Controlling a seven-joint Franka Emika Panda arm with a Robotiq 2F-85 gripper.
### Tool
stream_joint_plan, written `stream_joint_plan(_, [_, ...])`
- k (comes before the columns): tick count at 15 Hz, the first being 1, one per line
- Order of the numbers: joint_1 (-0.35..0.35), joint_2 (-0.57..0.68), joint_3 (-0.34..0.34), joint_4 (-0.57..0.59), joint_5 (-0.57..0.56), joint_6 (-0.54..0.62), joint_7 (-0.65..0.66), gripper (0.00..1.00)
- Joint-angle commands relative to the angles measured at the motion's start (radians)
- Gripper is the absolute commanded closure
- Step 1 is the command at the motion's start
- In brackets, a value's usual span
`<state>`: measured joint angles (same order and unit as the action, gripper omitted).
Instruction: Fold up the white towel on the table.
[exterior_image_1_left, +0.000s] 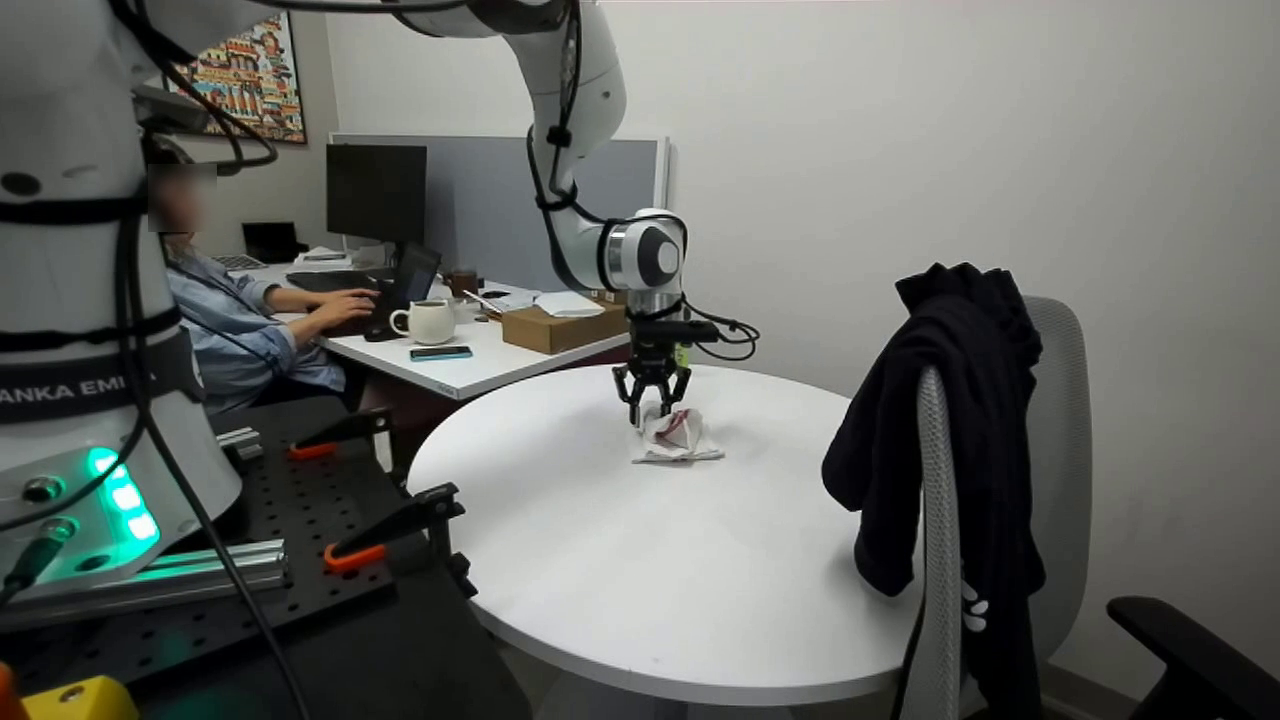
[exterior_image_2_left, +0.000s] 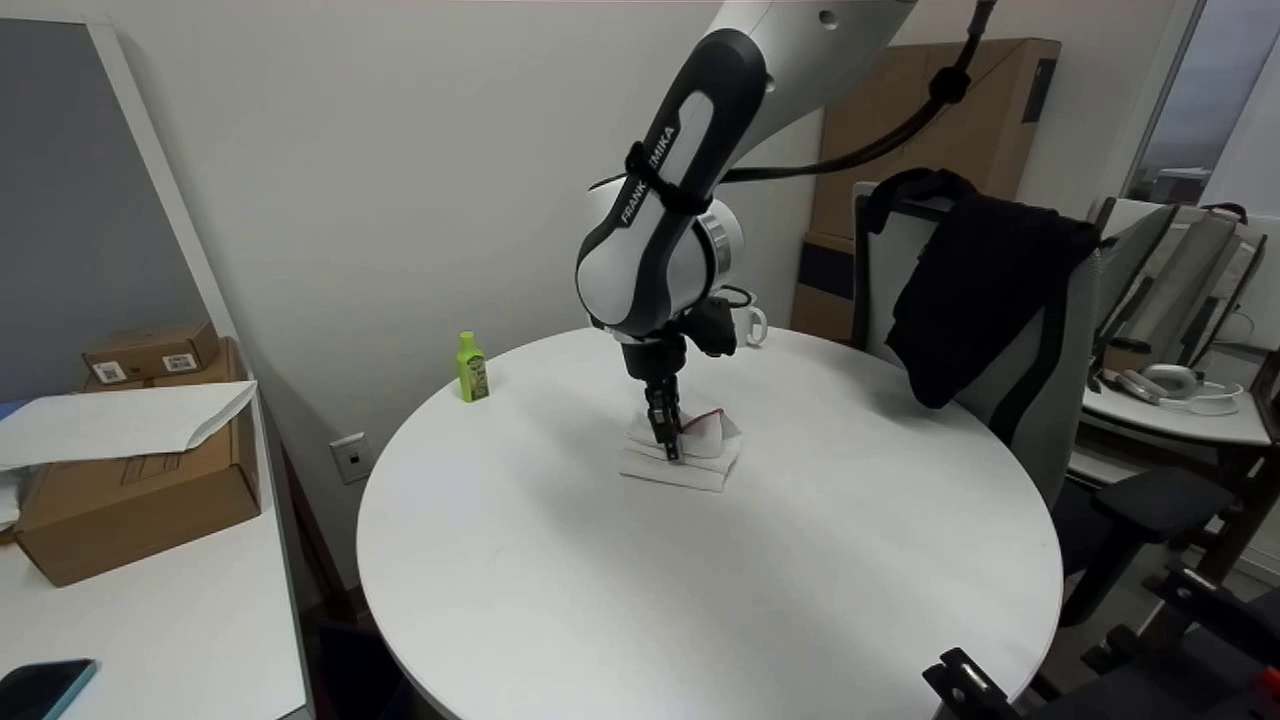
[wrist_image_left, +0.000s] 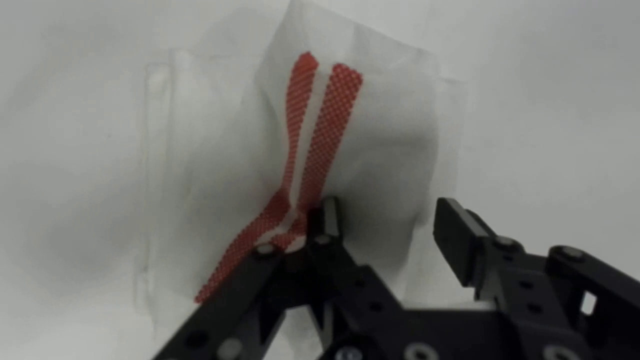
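White, round-shelled robot arm (exterior_image_2_left: 790, 85) is wearing black straps (exterior_image_2_left: 683, 200).
Thick white base column (exterior_image_1_left: 65, 280) is carrying black bands (exterior_image_1_left: 60, 212) and a dark grey collar (exterior_image_1_left: 85, 390) that is reading "ANKA EMI", a black cable (exterior_image_1_left: 128, 290) crossing the lettering; green lamps (exterior_image_1_left: 127, 497) are glowing at its foot. In an exterior view, a black inlay panel (exterior_image_2_left: 715, 145) is displaying white letters, "FRANK" and "EMIKA" showing either side of a strap. More black cables (exterior_image_2_left: 880, 148) are trailing along the arm; a shiny silver ring (exterior_image_1_left: 618, 258) is circling the wrist joint (exterior_image_1_left: 660, 256). Lower, a black bar-shaped housing (exterior_image_1_left: 678, 333) is sitting above the black two-fingered gripper (exterior_image_1_left: 650, 412). In the wrist view, its blocky dark fingers (wrist_image_left: 454, 242) are revealing jointed linkages (wrist_image_left: 520, 295) and round, pale screw heads (wrist_image_left: 572, 253).
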<state>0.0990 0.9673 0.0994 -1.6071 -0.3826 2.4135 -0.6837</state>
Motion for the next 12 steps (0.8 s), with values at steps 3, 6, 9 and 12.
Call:
stream_joint_plan(3, [-0.049,-0.143,0.026,-0.187,0.042,0.046,0.031,0.02])
stream_joint_plan(6, [-0.071,-0.224,0.028,-0.264,0.055,0.079,0.048,0.00])
stream_joint_plan(9, [-0.103,-0.319,0.040,-0.338,0.116,0.086,0.098,0.00])
stream_joint_plan(12, [-0.133,-0.423,0.056,-0.424,0.199,0.093,0.151,0.00])
